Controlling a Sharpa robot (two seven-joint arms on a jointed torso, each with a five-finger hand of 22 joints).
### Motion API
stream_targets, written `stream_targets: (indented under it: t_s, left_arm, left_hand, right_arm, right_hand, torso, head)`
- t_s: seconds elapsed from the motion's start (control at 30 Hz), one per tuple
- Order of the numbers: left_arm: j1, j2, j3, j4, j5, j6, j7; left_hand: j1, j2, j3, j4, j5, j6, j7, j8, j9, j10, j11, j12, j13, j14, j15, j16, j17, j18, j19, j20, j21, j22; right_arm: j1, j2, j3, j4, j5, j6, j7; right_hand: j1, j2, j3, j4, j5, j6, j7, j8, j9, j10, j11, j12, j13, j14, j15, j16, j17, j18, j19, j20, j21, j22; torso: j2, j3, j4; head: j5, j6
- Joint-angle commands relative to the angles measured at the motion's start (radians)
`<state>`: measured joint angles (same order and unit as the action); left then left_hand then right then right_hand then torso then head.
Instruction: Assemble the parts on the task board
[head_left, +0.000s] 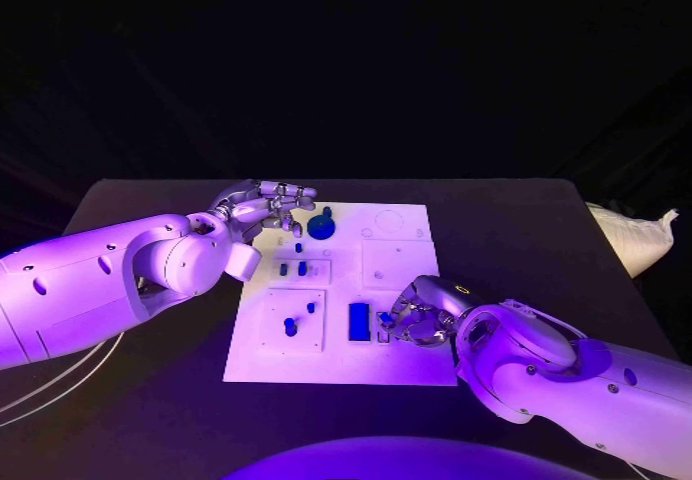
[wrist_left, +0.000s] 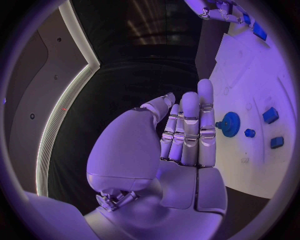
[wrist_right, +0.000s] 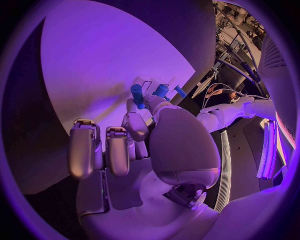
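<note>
Violet light falls from above on the whole scene. The task board (head_left: 411, 365) shines bright and a little washed out, while the black table (head_left: 548, 250) stays dim and the room behind is almost dark. Both wrist views bend straight edges strongly near the rim, with soft blur there.

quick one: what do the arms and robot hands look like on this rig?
Both arms are smooth, rounded white shells with small dark dots at the joints. The left robot hand and right robot hand are silvery metal with segmented fingers; the wrist views show pale smooth palm covers. Thin pale cables hang under the left arm.
</note>
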<state>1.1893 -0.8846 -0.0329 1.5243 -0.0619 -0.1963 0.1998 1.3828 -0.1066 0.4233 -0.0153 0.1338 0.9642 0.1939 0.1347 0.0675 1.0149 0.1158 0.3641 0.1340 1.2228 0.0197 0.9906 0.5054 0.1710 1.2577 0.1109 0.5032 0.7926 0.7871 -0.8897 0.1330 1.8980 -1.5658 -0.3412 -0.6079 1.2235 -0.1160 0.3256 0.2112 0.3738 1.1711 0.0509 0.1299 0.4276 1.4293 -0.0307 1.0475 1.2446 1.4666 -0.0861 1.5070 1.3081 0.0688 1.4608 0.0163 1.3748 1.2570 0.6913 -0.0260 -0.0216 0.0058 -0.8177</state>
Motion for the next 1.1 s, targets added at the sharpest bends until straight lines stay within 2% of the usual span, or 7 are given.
stream_targets:
  t_s: [0.03, 0.27, 0.57, 0.73, 0.97, 1.1]
  left_arm:
    - [0.0, 0.002, 0.0, 0.001, -0.007, 0.024, 0.0]
    - [0.0, 0.004, 0.0, 0.0, -0.008, 0.025, -0.002]
    - [0.0, 0.004, 0.0, 0.0, -0.009, 0.027, -0.003]
    - [0.0, 0.004, 0.0, 0.001, -0.01, 0.027, -0.003]
    - [0.0, 0.002, 0.0, 0.002, -0.014, 0.026, -0.002]
    - [0.0, 0.002, 0.0, 0.002, -0.017, 0.03, -0.002]
  left_hand:
    - [0.005, 0.004, 0.002, -0.005, 0.007, -0.008, 0.002, 0.007, 0.001, -0.009, -0.001, 0.006, 0.001, -0.007, 0.002, 0.001, -0.001, 0.01, 0.001, 0.004, -0.004, -0.001]
    - [0.005, 0.003, 0.002, -0.006, 0.007, -0.008, 0.002, 0.007, 0.001, -0.01, -0.001, 0.007, 0.001, -0.008, 0.002, 0.001, -0.001, 0.01, 0.001, 0.004, -0.004, -0.001]
    - [0.005, 0.003, 0.002, -0.006, 0.007, -0.008, 0.002, 0.007, 0.001, -0.01, -0.001, 0.007, 0.001, -0.008, 0.002, 0.001, -0.001, 0.01, 0.001, 0.004, -0.004, -0.001]
    - [0.005, 0.003, 0.002, -0.006, 0.007, -0.008, 0.002, 0.007, 0.001, -0.01, -0.001, 0.007, 0.001, -0.008, 0.002, 0.001, -0.001, 0.01, 0.001, 0.004, -0.004, -0.001]
    - [0.005, 0.003, 0.002, -0.006, 0.007, -0.008, 0.002, 0.007, 0.001, -0.01, -0.001, 0.007, 0.001, -0.008, 0.002, 0.001, -0.001, 0.01, 0.001, 0.004, -0.004, -0.001]
    - [0.007, 0.002, 0.002, -0.008, 0.006, -0.008, 0.002, 0.008, 0.001, -0.011, -0.001, 0.01, 0.001, -0.009, 0.002, 0.0, -0.002, 0.01, 0.0, 0.004, -0.005, -0.001]
  right_arm:
    - [0.0, 0.004, 0.0, -0.002, 0.002, 0.008, -0.013]
    - [0.0, 0.007, 0.0, 0.001, 0.001, 0.025, -0.013]
    - [0.0, 0.009, 0.0, 0.001, -0.006, 0.046, -0.015]
    - [0.002, 0.012, 0.0, -0.001, -0.007, 0.055, -0.015]
    - [0.005, 0.015, 0.0, -0.005, -0.007, 0.064, -0.016]
    - [0.006, 0.017, 0.0, -0.007, -0.007, 0.063, -0.017]
  right_hand:
    - [-0.018, 0.003, -0.01, 0.002, 0.0, 0.016, -0.007, 0.007, 0.027, 0.01, 0.0, 0.015, 0.01, 0.089, -0.009, 0.006, 0.191, -0.005, 0.01, -0.005, 0.006, 0.005]
    - [-0.039, 0.013, -0.025, 0.012, -0.004, 0.024, -0.01, 0.011, 0.028, 0.021, -0.003, 0.04, 0.028, 0.091, -0.011, 0.014, 0.202, -0.007, 0.014, -0.008, 0.014, 0.017]
    - [-0.068, 0.022, -0.045, 0.028, -0.008, 0.026, -0.01, 0.013, 0.025, 0.022, -0.003, 0.041, 0.031, 0.091, -0.012, 0.015, 0.202, -0.007, 0.014, -0.009, 0.015, 0.019]
    - [-0.086, 0.026, -0.063, 0.039, -0.015, 0.028, -0.01, 0.014, 0.022, 0.022, -0.003, 0.042, 0.033, 0.091, -0.012, 0.015, 0.203, -0.008, 0.015, -0.009, 0.015, 0.021]
    - [-0.107, 0.038, -0.099, 0.054, -0.065, 0.027, -0.009, 0.015, 0.017, 0.02, -0.002, 0.036, 0.033, 0.091, -0.011, 0.013, 0.2, -0.007, 0.013, -0.009, 0.012, 0.016]
    - [-0.114, 0.043, -0.123, 0.062, -0.107, 0.023, -0.007, 0.013, 0.013, 0.015, 0.0, 0.022, 0.028, 0.089, -0.01, 0.008, 0.195, -0.005, 0.009, -0.007, 0.006, 0.007]
  torso:
    - [0.001, 0.0006, 0.0007]
    - [0.0, 0.0007, 0.0028]
    - [0.0, 0.0004, 0.0013]
    - [0.001, -0.0005, 0.0034]
    - [0.0, -0.0011, 0.004]
    - [0.0, -0.0012, 0.0036]
  head:
    - [0.0, 0.0]
    - [-0.001, -0.001]
    - [-0.001, -0.002]
    - [-0.006, -0.001]
    - [-0.003, -0.003]
    - [-0.003, -0.004]
